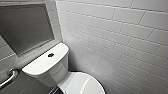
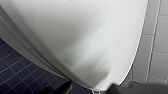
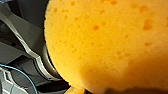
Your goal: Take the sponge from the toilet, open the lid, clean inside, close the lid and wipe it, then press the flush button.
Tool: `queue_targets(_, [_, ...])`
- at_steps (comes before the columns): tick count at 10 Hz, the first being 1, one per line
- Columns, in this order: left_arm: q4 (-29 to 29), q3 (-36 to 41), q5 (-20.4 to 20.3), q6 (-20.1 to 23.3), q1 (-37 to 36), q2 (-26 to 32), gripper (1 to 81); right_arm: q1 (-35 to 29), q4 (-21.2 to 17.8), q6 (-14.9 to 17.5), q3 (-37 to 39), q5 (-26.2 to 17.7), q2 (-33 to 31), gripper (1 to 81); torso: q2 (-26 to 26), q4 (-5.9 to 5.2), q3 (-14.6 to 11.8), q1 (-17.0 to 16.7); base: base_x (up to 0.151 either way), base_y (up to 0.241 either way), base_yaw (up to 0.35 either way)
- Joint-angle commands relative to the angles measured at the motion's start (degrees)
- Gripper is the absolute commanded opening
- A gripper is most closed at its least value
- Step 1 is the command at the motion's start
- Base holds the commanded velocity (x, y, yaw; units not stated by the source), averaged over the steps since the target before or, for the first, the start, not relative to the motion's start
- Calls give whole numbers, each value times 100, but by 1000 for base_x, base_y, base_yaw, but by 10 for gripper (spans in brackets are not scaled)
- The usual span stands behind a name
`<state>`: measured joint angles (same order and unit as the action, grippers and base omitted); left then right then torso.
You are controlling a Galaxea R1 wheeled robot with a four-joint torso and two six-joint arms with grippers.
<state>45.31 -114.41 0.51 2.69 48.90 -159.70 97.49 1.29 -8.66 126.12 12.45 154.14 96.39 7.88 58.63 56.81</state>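
The white toilet [image 1: 47, 63] stands against the tiled wall. Its round dark flush button [image 1: 50, 55] sits in the middle of the tank top, and the lid [image 1: 83, 85] lies closed below the tank. The orange sponge [image 3: 107, 42], pitted with small pores, sits very close in the right wrist view, with my right gripper shut on it. In the left wrist view the toilet's glossy white curved surface [image 2: 75, 37] lies just in front of my left gripper, which is open and holds nothing.
White tiled wall [image 1: 120, 37] runs close along the toilet's right side. A dark recessed panel [image 1: 25, 25] hangs above the tank. A metal grab bar [image 1: 8, 77] is at the left. Dark blue floor tiles [image 2: 17, 72] lie beside the toilet.
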Motion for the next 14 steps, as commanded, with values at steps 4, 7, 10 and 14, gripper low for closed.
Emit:
queue_targets(4, [48, 340, 98, -58, -1035, -10, 811, 144, -33, 4, -159, -418, -126, 10, 0, 0, 0, 0, 0, 0, 0])
queue_targets(7, [40, 279, 81, -85, -1114, -89, 811, 179, -59, -5, -370, -410, -223, 10, 0, 0, 0, 0, 0, 0, 0])
queue_targets(10, [13, 111, 90, -85, -1114, -141, 811, 162, -41, -5, -520, -383, -223, 10, 0, 0, 0, 0, 0, 0, 0])
queue_targets(14, [-365, 515, -147, -76, -1123, -125, 811, 179, -59, -13, -555, -322, -284, 10, 0, 0, 0, 0, 0, 0, 0])
